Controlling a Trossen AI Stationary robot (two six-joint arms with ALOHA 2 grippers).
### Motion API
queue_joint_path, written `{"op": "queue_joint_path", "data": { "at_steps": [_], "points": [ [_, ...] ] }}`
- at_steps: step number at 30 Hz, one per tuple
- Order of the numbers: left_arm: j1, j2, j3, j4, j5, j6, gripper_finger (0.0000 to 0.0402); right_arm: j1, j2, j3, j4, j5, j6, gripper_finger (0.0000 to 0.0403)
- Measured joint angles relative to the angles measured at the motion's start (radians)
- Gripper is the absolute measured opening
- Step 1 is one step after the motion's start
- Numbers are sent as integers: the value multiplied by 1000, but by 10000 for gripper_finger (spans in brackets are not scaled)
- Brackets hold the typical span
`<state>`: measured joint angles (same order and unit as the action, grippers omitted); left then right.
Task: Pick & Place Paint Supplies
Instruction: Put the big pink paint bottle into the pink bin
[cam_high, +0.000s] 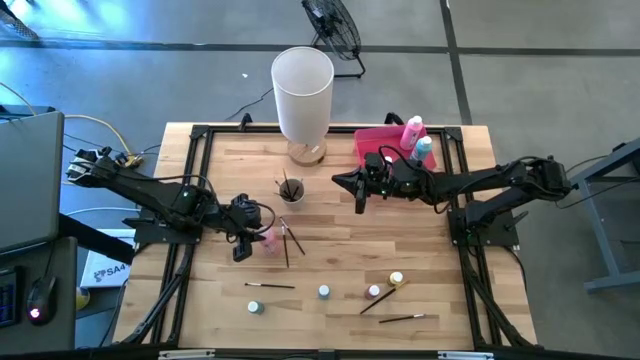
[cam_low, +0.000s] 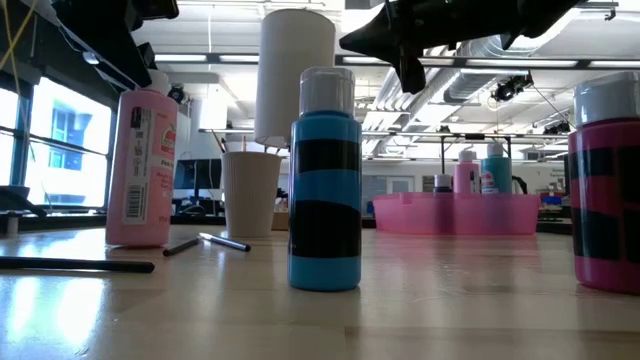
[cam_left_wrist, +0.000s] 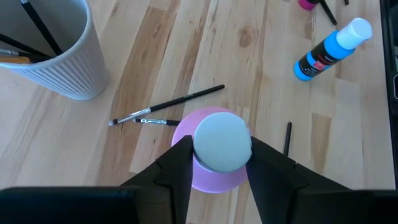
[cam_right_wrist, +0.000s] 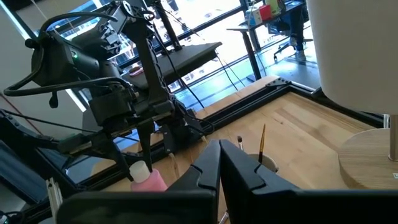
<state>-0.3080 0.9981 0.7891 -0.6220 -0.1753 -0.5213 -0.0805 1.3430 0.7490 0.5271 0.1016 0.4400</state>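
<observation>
Pink bottle (cam_left_wrist: 214, 155) upright, left of desk centre, brushes (cam_left_wrist: 166, 106) just beside. Left gripper (cam_left_wrist: 217, 163) jaws pinch only its white cap; it could tilt or slip on lifting. Right gripper (cam_high: 361, 191) jaws pressed together, near the pink tray (cam_high: 374, 143).

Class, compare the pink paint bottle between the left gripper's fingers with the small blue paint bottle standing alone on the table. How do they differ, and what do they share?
The pink bottle is taller and wider; the blue bottle is small.
The pink bottle carries a white printed label; the blue bottle has dark bands around it.
The left gripper closes on the pink bottle at its cap; nothing touches the blue bottle.
Both stand upright on the wooden table and have white caps.
</observation>
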Motion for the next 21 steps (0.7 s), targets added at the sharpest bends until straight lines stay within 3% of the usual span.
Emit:
{"op": "queue_joint_path", "data": {
  "at_steps": [8, 15, 21],
  "points": [
    [0, 0, 0, 0, -2, 0, 132, 0, 0, 0, 0, -6, 0, 2],
    [0, 0, 0, -2, -2, 0, 132, 0, -6, 0, 32, -107, 6, 2],
    [0, -20, -1, -17, 1, 19, 131, 0, -26, 1, 27, -110, 8, 2]
  ]
}}
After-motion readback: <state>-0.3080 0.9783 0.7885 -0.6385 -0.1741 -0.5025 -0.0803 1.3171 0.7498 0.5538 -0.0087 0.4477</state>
